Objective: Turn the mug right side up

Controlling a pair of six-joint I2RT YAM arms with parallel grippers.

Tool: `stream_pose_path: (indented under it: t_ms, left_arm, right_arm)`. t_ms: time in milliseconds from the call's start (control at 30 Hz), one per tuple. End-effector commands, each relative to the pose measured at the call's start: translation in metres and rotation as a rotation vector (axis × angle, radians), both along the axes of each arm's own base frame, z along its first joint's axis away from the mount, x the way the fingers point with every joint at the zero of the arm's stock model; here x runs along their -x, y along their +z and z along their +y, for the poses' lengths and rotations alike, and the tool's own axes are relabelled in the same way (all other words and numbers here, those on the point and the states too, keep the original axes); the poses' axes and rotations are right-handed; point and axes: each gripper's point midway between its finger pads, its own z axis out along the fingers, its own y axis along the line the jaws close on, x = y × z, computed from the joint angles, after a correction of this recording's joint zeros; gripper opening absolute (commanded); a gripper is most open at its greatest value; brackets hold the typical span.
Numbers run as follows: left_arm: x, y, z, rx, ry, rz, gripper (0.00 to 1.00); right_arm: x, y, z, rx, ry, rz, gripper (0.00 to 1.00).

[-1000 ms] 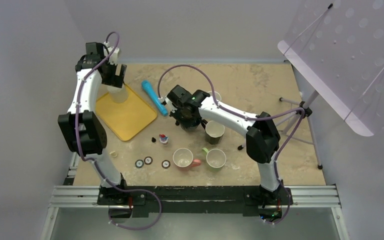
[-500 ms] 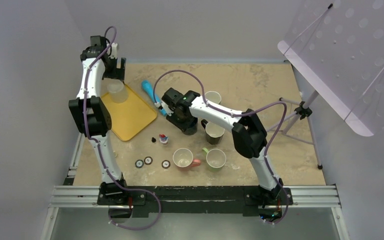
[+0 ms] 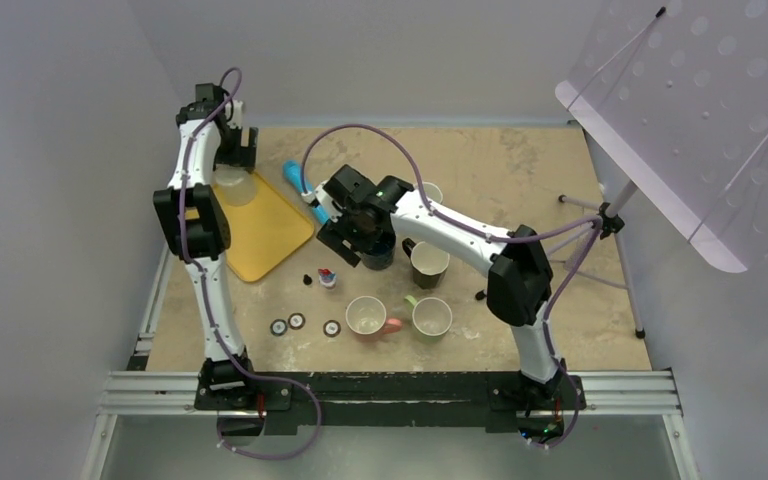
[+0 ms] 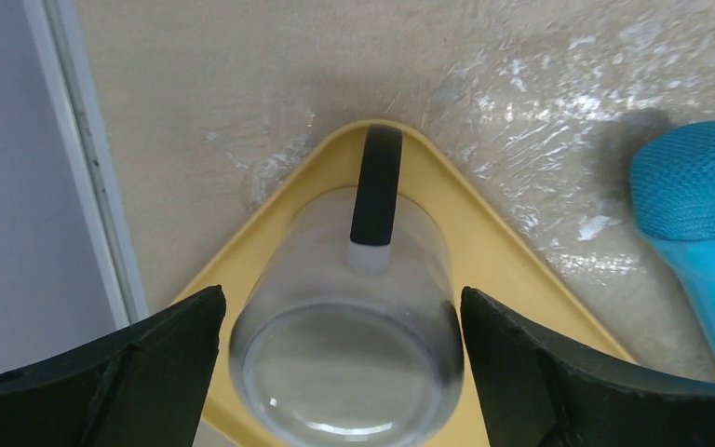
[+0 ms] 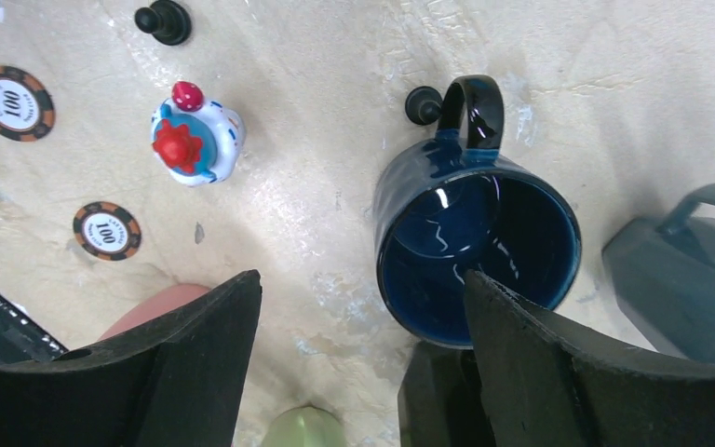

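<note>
Left tool [image 4: 343,312]: spread wide, astride frosted glass mug [image 4: 335,372], base-up on yellow plastic tray [image 4: 521,279].
Right tool [image 5: 361,289]: spread, holding nothing, above upright dark-blue ceramic mug [image 5: 477,251].

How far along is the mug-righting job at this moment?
Partly done, it seems: the blue mug stands mouth up on the table. In hand: nothing; the right jaws are open. Left: lowering the open jaws over the clear mug. The clear mug on the tray is upside down.

I had open tabletop [image 3: 520,160] along the far edge toward the far-right corner. Mugs [image 3: 428,262] crowded the centre; a tripod [image 3: 608,218] blocked the right edge.
</note>
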Motion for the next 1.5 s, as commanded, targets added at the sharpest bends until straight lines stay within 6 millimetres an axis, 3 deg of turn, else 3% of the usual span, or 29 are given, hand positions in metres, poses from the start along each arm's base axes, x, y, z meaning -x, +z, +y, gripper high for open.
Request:
stream_pose_path:
  t_ms: [0, 133, 267, 467, 567, 633, 700, 833, 1000, 1100, 1133, 1200, 1267, 1400, 1467]
  left_arm:
    - [0.002, -0.010, 0.006, -0.015, -0.004, 0.040, 1.00]
    - [0.023, -0.004, -0.014, 0.056, -0.106, 0.045, 0.85]
    - [0.066, -0.009, -0.033, 0.096, -0.270, 0.088, 0.77]
    - [0.140, -0.022, -0.055, 0.110, -0.613, 0.187, 0.74]
    - [0.164, -0.027, -0.055, 0.056, -0.773, 0.195, 0.79]
    - [0.168, -0.031, -0.049, -0.010, -0.823, 0.181, 0.85]
    - [0.170, -0.033, -0.046, -0.040, -0.854, 0.179, 0.99]
    - [0.166, -0.018, -0.060, -0.041, -0.921, 0.104, 1.00]
    - [0.156, 0.007, -0.100, -0.084, -1.020, -0.002, 1.00]
    - [0.149, 0.004, -0.107, -0.141, -1.060, 0.010, 1.00]
    - [0.149, 0.001, -0.103, -0.151, -1.059, 0.039, 0.97]
    - [0.146, -0.006, -0.098, -0.146, -1.042, 0.103, 0.75]
    - [0.146, -0.014, -0.089, -0.155, -1.027, 0.174, 0.65]
    - [0.150, -0.033, -0.074, -0.205, -1.034, 0.276, 0.64]
    - [0.152, -0.042, -0.077, -0.231, -1.057, 0.314, 0.64]
  right_arm:
    - [0.001, 0.026, 0.000, -0.062, -0.007, -0.050, 0.82]
    - [0.007, 0.030, -0.002, -0.076, -0.005, -0.056, 0.82]
    - [0.009, 0.036, -0.005, -0.083, -0.005, -0.073, 0.82]
    - [0.012, 0.045, -0.011, -0.099, -0.002, -0.099, 0.82]
    - [0.013, 0.047, -0.012, -0.104, -0.001, -0.105, 0.82]
    - [0.014, 0.047, -0.012, -0.106, 0.002, -0.102, 0.82]
    - [0.015, 0.047, -0.012, -0.107, 0.003, -0.104, 0.82]
    - [0.018, 0.048, -0.014, -0.118, 0.008, -0.099, 0.82]
    - [0.020, 0.047, -0.016, -0.120, 0.003, -0.098, 0.83]
    - [0.022, 0.047, -0.017, -0.122, 0.000, -0.095, 0.82]
    - [0.022, 0.048, -0.017, -0.124, -0.001, -0.095, 0.82]
    - [0.023, 0.049, -0.017, -0.131, 0.001, -0.095, 0.83]
    - [0.025, 0.051, -0.016, -0.142, 0.009, -0.094, 0.82]
    - [0.026, 0.052, -0.014, -0.154, 0.019, -0.092, 0.83]
    - [0.027, 0.051, -0.015, -0.151, 0.022, -0.090, 0.83]
